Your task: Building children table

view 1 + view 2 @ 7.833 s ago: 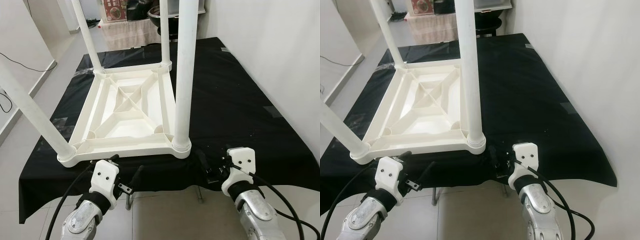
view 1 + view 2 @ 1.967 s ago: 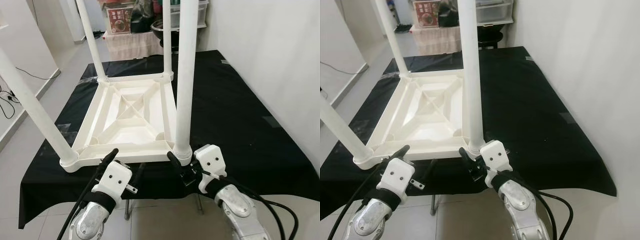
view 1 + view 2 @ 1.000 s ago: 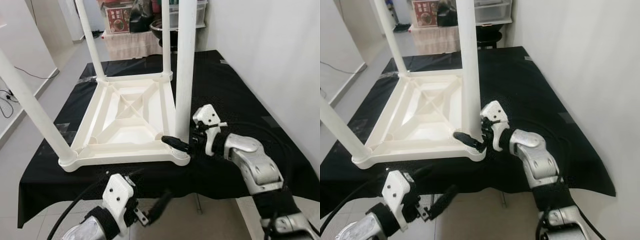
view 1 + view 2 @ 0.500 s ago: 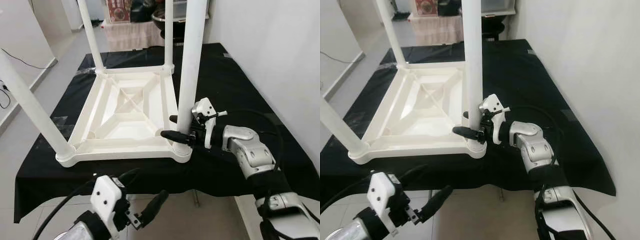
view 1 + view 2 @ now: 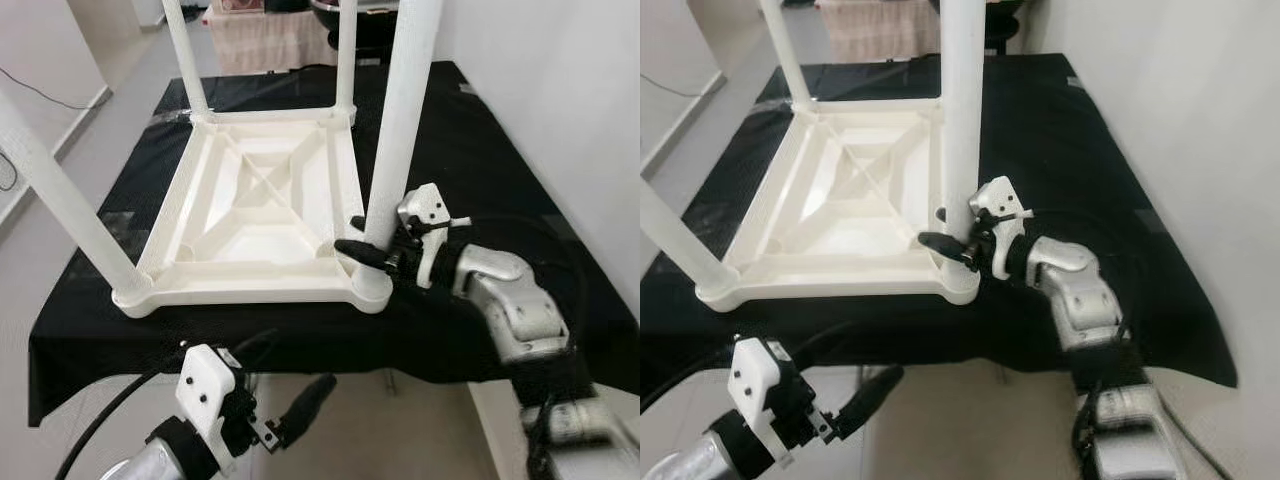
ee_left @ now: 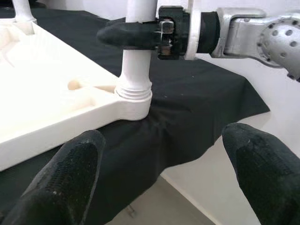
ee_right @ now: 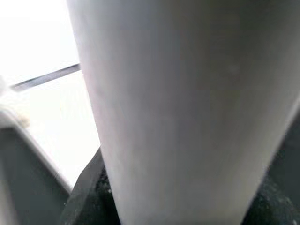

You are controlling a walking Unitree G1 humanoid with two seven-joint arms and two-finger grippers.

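Observation:
A white plastic children's table (image 5: 250, 210) lies upside down on a black cloth, its legs pointing up. My right gripper (image 5: 362, 238) reaches in from the right and is shut on the near right leg (image 5: 395, 130) just above its socket (image 6: 133, 96). One black finger (image 6: 129, 35) crosses the front of the leg and the other sits behind it. In the right wrist view the leg (image 7: 187, 108) stands pressed between the fingers. My left gripper (image 5: 285, 372) is held in front of the cloth's front edge, open and holding nothing; its two fingertips (image 6: 65, 178) spread wide.
The black cloth (image 5: 480, 160) covers a work table that ends at a white wall (image 5: 560, 100) on the right. The other legs rise at the near left (image 5: 60, 200) and far corners (image 5: 190, 60). Bare floor (image 5: 40, 180) lies to the left, with furniture beyond the far end.
My right arm rose from below the front edge and took hold of the near right leg. My left gripper rose a little. The camera tilted slightly.

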